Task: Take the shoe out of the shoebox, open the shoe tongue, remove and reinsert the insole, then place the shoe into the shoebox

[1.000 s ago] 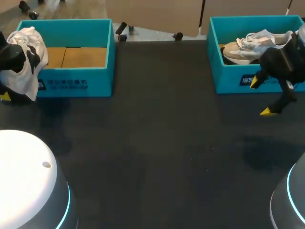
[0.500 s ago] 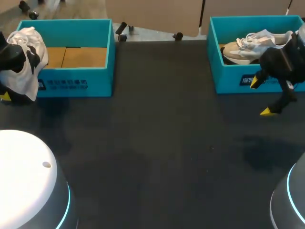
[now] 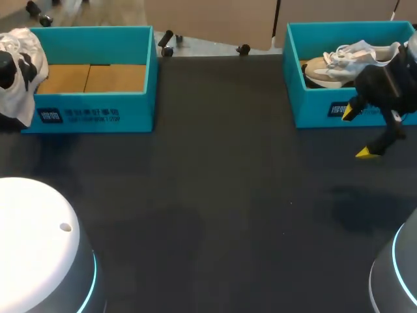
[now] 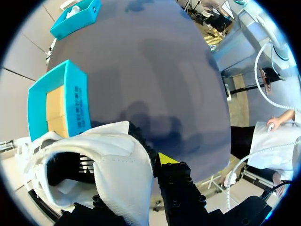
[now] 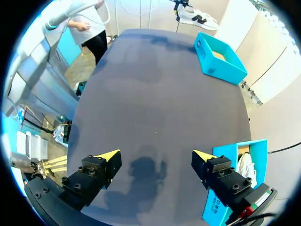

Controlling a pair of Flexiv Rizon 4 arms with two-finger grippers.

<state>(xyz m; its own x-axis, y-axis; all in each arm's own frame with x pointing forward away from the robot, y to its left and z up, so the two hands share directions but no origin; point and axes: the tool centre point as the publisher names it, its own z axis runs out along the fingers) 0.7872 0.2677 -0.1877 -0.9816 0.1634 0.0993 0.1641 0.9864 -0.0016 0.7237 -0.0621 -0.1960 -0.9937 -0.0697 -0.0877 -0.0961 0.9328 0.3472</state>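
Note:
A white shoe (image 3: 18,62) with black patches hangs at the far left, just beside the left teal shoebox (image 3: 98,114), which shows only its cardboard floor. My left gripper (image 4: 141,162) is shut on the white shoe (image 4: 110,176) at its collar. One yellow fingertip (image 4: 167,159) shows and the other is hidden by the shoe. My right gripper (image 3: 359,132) hangs open and empty in front of the right teal shoebox (image 3: 319,104). A beige and white shoe (image 3: 339,60) lies in that box. In the right wrist view the open right gripper (image 5: 155,157) is above bare table, with the right teal shoebox (image 5: 225,155) beside one finger.
The dark table (image 3: 215,195) stretches between the two boxes. Rounded white arm bases stand at the front left (image 3: 39,248) and front right (image 3: 401,274). Small black casters (image 3: 166,39) lie past the table's back edge.
My left gripper has carried the white shoe to the left, so it now sits partly off the head view's left side. The right arm has not moved.

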